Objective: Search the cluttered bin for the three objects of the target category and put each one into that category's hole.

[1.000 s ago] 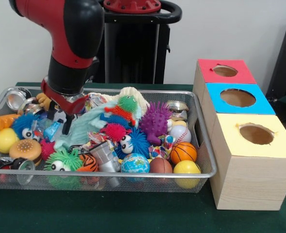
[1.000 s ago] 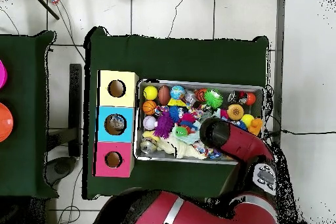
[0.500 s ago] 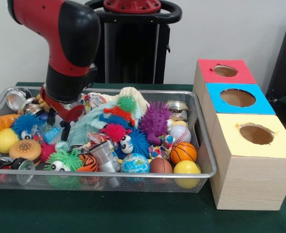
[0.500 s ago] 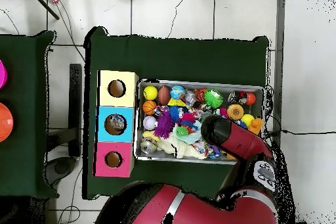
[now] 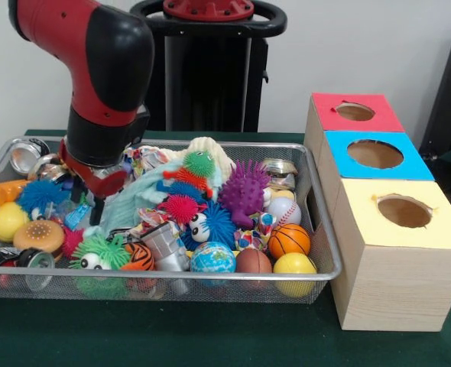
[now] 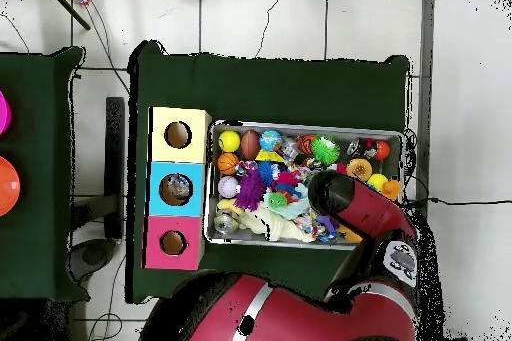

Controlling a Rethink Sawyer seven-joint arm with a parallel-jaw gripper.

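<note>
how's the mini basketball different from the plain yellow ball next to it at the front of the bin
The mini basketball is orange with black seam lines; the yellow ball is one plain colour with no markings. The basketball sits higher and further back in the pile, while the yellow ball lies low against the wire bin at its front corner nearest the boxes. The two look about the same size. Both are round balls, side by side at the same end.
</note>
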